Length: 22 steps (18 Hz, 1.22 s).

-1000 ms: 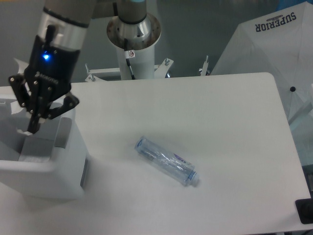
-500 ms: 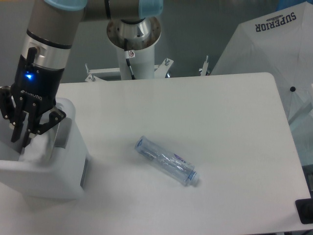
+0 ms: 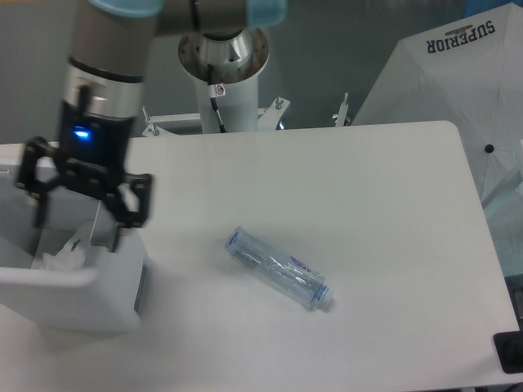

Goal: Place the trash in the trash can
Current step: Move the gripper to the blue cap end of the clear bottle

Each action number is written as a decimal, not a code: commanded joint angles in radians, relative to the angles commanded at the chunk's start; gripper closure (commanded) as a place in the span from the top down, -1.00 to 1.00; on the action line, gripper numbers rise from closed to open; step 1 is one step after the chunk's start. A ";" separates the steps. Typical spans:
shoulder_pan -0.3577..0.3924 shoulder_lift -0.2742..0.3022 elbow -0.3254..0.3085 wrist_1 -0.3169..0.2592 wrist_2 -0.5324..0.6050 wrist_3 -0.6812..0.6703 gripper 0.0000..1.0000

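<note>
The gripper [image 3: 82, 214] now hangs spread wide and empty over the bin [image 3: 78, 282], where half a second ago its fingers were pinched together a little higher up. The wrapper [image 3: 65, 255] has dropped and lies in the bin, so 1 of 2 pieces looks done. The bottle [image 3: 278, 268] has not moved: it lies on the surface [image 3: 368, 212] at about 3 o'clock from the bin, well apart, likely next.
</note>
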 joint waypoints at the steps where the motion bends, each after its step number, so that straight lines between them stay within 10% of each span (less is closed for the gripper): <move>1: 0.032 0.000 -0.008 -0.002 0.000 -0.002 1.00; 11: 0.238 -0.070 -0.088 -0.046 0.009 -0.002 1.00; 22: 0.253 -0.273 -0.071 -0.061 0.224 -0.159 1.00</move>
